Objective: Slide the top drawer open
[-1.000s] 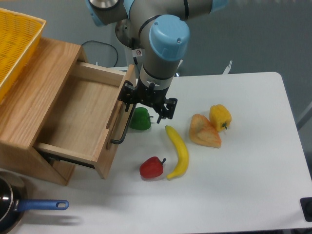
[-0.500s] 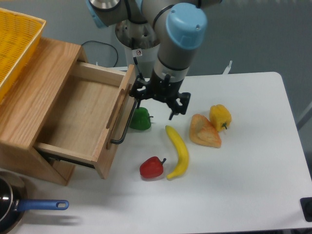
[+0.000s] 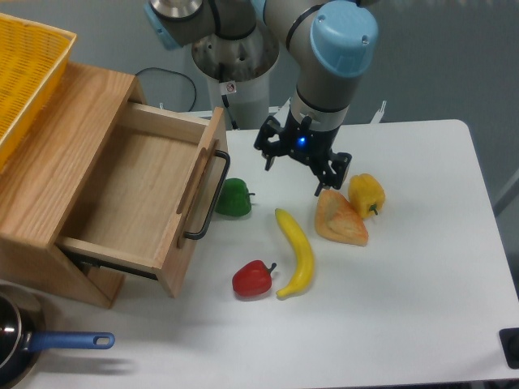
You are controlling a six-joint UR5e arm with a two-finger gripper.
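Hovering fingers [image 3: 293, 177] spread, seemingly empty (drawer [image 3: 138, 198] out).

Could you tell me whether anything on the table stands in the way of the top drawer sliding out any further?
The green pepper sits on the table just right of the drawer front, close beside the black handle, but it is too low to block further travel. The top drawer already stands well open; the claw is open and clear of it.

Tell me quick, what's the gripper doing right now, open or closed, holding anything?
Gripper: open, holding nothing, above the table and clear of the top drawer, which stands pulled out.
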